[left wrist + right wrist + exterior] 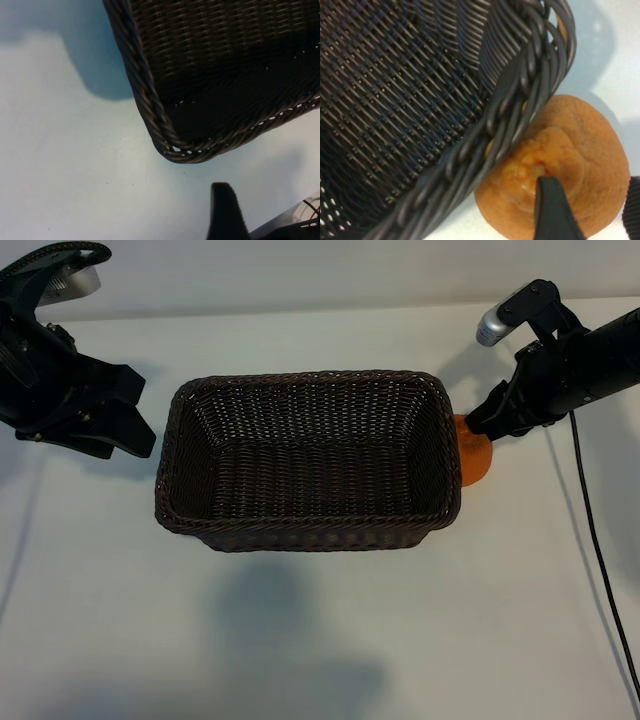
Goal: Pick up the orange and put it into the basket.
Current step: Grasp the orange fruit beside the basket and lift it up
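The basket (308,460) sits mid-table (300,640), nothing visible inside it. At its right end the orange (476,450) lies on the table, touching the wicker wall just below the braided rim. Over it, the right claw (490,425) stands spread, 1 finger (552,210) against the fruit's top. The left claw (120,425) hangs spread beside the basket's left end, holding nothing.
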